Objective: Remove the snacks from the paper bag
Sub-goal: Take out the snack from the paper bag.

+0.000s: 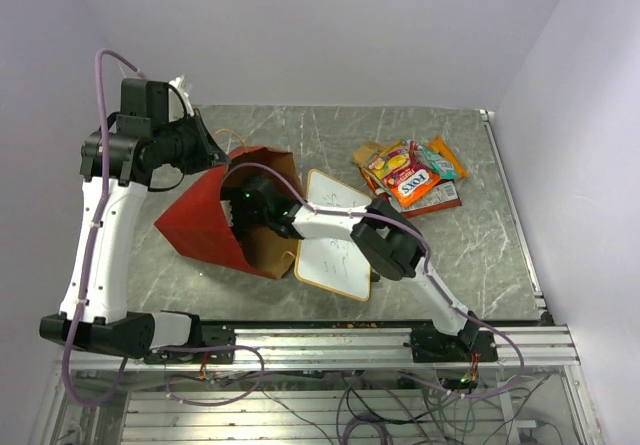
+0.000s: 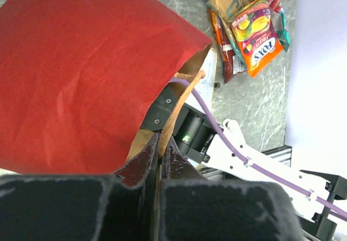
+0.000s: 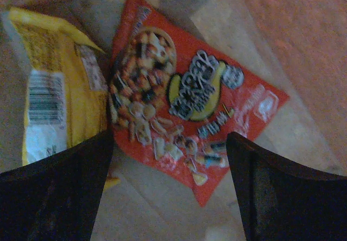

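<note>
Paper bag (image 1: 200, 220) handle pinched in left end effector (image 2: 161, 146); right end effector (image 3: 169, 143) wide over red packet (image 3: 206, 89).

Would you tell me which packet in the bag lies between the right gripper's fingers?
The red packet, centred in the gap; the yellow packet sits off-centre.

This is a robotics lab test cell. A white left arm (image 1: 100, 225) and right arm (image 1: 330, 223) are bolted to an aluminium rail (image 1: 330, 343) along the bottom of the frame. Loose cables (image 1: 380, 405) are tangled below the rail. Bare white walls (image 1: 330, 25) box in a grey marbled counter (image 1: 300, 130) at the centre. At upper left, a purple cable (image 1: 100, 75) loops off the left arm.
</note>
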Action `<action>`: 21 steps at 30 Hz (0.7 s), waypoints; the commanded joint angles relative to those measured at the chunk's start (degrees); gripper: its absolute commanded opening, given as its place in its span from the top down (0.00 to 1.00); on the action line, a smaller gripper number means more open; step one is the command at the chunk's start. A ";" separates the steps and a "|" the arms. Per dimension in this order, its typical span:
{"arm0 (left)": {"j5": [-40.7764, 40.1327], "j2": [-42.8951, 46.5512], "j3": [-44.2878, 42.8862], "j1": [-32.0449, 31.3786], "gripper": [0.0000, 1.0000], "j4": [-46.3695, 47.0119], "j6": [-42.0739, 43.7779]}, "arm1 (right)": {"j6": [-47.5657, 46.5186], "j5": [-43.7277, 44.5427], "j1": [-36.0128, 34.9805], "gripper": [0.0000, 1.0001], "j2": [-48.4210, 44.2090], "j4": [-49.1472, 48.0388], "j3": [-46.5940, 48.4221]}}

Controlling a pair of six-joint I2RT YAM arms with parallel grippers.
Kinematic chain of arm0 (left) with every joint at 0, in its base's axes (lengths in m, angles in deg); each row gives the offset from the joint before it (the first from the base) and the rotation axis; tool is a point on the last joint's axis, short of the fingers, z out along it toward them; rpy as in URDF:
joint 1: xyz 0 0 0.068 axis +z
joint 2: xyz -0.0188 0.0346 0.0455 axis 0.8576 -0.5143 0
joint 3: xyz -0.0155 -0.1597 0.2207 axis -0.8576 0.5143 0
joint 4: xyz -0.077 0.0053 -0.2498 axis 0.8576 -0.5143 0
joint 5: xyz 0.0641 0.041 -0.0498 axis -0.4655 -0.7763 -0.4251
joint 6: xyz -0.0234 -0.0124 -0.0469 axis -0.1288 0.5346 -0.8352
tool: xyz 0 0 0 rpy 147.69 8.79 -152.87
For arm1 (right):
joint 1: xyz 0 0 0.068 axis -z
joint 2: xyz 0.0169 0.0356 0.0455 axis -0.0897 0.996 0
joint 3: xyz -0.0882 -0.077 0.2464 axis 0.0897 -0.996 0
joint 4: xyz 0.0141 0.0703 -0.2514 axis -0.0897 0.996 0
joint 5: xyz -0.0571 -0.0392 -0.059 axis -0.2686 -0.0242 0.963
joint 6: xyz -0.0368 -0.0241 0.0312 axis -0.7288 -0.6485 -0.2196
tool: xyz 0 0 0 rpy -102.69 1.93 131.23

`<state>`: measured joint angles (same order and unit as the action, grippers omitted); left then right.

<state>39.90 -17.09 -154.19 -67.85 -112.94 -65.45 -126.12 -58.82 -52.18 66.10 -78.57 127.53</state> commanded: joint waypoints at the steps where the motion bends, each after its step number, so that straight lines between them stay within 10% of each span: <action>1: 3.74 -1.17 -4.65 -0.17 0.93 -4.23 2.30 | 2.88 4.45 -2.53 0.15 4.46 -2.48 5.40; 10: 5.72 -3.98 -6.24 -0.17 0.93 -10.22 5.91 | -3.44 9.25 -3.60 0.16 13.38 3.68 16.60; 21: 3.35 -6.75 -10.16 -0.17 0.93 -13.02 8.03 | -4.20 11.70 -3.85 0.50 18.22 7.60 23.09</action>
<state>42.17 -23.52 -160.13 -67.83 -124.63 -58.59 -130.33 -48.92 -55.74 81.89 -75.31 148.91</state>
